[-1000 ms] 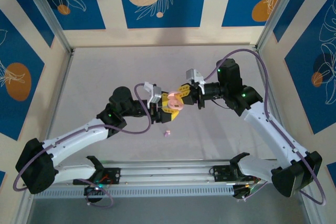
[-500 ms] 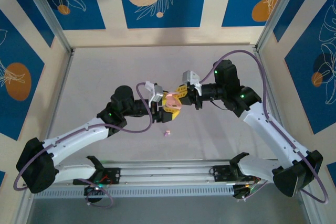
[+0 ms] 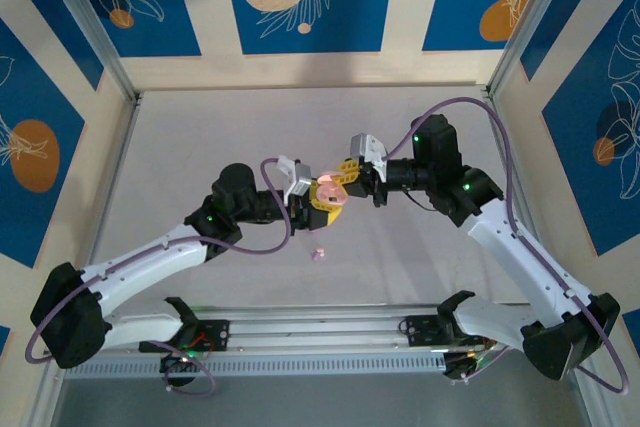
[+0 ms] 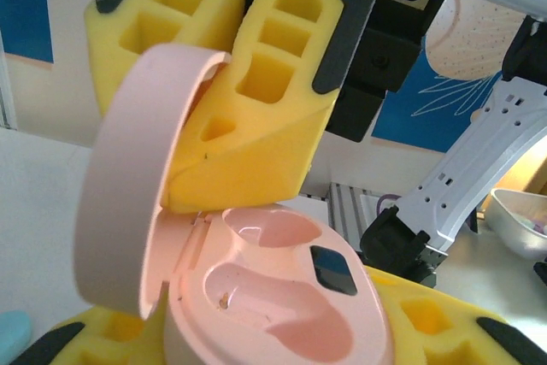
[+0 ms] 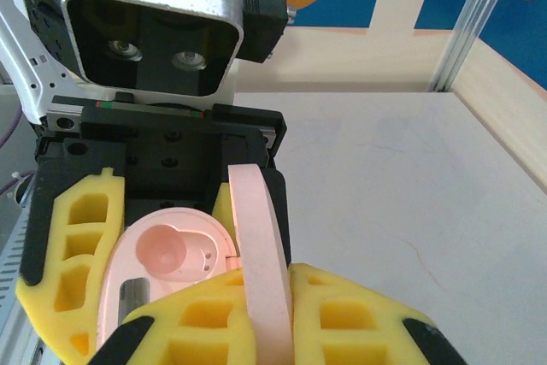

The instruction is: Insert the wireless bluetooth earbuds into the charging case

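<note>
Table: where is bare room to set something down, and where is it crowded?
Free: the table between the back wall and the arms; also the patch right of the earbud, before the base rail. Crowded: the middle, where the left fingers and right fingers hold the charging case.

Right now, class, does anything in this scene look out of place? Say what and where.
Yes: a tiny pink earbud lies loose on the table, below the open case, whose wells look empty.
</note>
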`<state>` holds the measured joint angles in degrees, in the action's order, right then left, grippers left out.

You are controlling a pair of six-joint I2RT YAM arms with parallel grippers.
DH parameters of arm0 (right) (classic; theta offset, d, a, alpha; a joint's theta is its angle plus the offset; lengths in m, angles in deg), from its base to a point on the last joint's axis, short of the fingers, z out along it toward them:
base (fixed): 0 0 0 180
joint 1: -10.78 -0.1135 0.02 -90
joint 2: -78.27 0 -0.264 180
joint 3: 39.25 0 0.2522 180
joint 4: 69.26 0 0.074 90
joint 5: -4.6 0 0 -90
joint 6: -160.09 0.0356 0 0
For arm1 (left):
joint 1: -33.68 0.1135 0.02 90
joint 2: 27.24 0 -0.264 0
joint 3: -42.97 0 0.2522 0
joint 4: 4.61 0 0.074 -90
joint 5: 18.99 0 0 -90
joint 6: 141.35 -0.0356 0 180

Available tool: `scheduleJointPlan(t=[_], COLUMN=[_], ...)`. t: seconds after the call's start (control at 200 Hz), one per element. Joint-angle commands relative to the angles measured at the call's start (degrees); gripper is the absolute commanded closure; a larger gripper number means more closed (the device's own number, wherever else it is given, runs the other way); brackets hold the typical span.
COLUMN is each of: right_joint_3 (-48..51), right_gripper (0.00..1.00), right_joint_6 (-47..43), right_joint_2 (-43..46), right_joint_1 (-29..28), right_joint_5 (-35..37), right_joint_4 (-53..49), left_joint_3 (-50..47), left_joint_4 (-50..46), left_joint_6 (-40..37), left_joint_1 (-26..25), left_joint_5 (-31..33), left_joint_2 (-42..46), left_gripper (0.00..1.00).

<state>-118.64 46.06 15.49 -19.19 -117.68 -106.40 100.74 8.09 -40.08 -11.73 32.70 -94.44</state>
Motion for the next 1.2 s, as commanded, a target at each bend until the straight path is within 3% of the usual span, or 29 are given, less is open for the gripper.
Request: scheduleJointPlan(t=[0.0,0.165,0.25,0.455,0.965,1.196], right_joint_3=[-0.1,-0.5,-0.6,-1.7,-1.4,-1.3], right_gripper=[0.88,0.87,0.87,0.87,0.87,0.87], right_joint_6=[-0.7,-0.4,-0.1,1.7,5.4,5.3], right_joint_2=[1.0,0.4,0.1,-1.2,-1.0,-1.0], right_joint_1=[-0.6,-0.6,-0.6,-0.2,2.0,2.0], right_joint_5=[-3.5,-3.8,-3.3,-3.9,-5.7,-6.1], right_joint_4=[-1.1,-1.5,-1.8,-3.0,-0.1,-0.3], left_joint_3=[1.8,1.8,1.3,-0.3,0.0,0.5], left_joint_4=[-0.4,0.3,1.5,5.3,3.5,3.9], left_joint_6=[-1.1,-1.0,-1.1,-1.4,-2.1,-1.8], left_joint_1=[-0.1,-0.1,-0.1,-0.1,-0.1,-0.1], left_joint_5=[1.9,1.5,1.8,1.4,0.8,0.7], left_joint_2=[0.8,0.9,1.2,1.5,1.6,1.0], left_gripper=[0.69,0.70,0.60,0.48,0.47,0.52])
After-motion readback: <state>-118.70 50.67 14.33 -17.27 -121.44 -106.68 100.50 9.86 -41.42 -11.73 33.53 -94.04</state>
